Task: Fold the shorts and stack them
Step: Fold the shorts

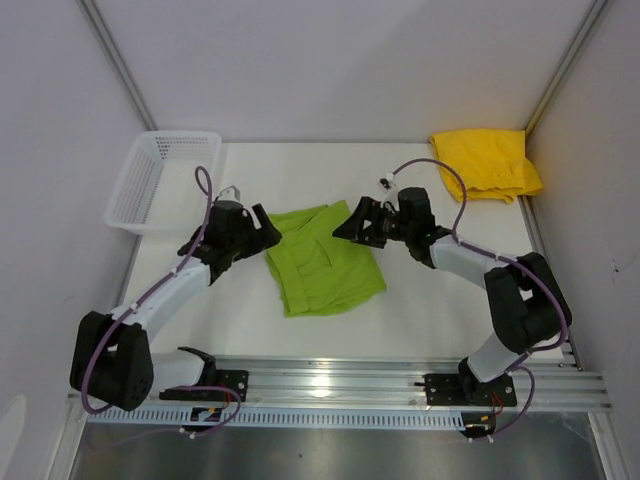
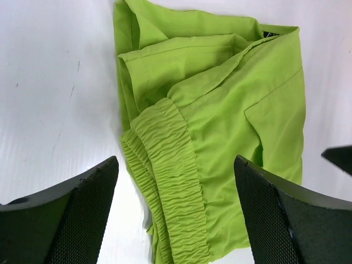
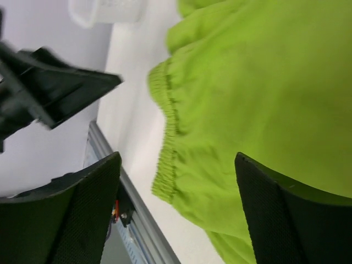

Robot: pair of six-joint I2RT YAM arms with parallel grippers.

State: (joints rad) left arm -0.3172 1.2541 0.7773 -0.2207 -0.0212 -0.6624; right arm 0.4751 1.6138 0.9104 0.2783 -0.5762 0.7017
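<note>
The folded lime green cloth shorts (image 1: 325, 262) lay mid-way across the white table (image 1: 430, 310). The left gripper (image 1: 268, 228) stood at their far left edge and the right gripper (image 1: 347, 226) at their far right corner, both spread wide and gripping nothing. The bright yellow cloth shorts (image 1: 487, 160) lay bunched in the far right corner.

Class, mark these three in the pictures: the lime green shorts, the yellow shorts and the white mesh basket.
lime green shorts (image 1: 325, 262), top external view, middle of the folded cloth
yellow shorts (image 1: 485, 160), top external view, centre of the bundle
white mesh basket (image 1: 127, 185), top external view, its left wall
</note>
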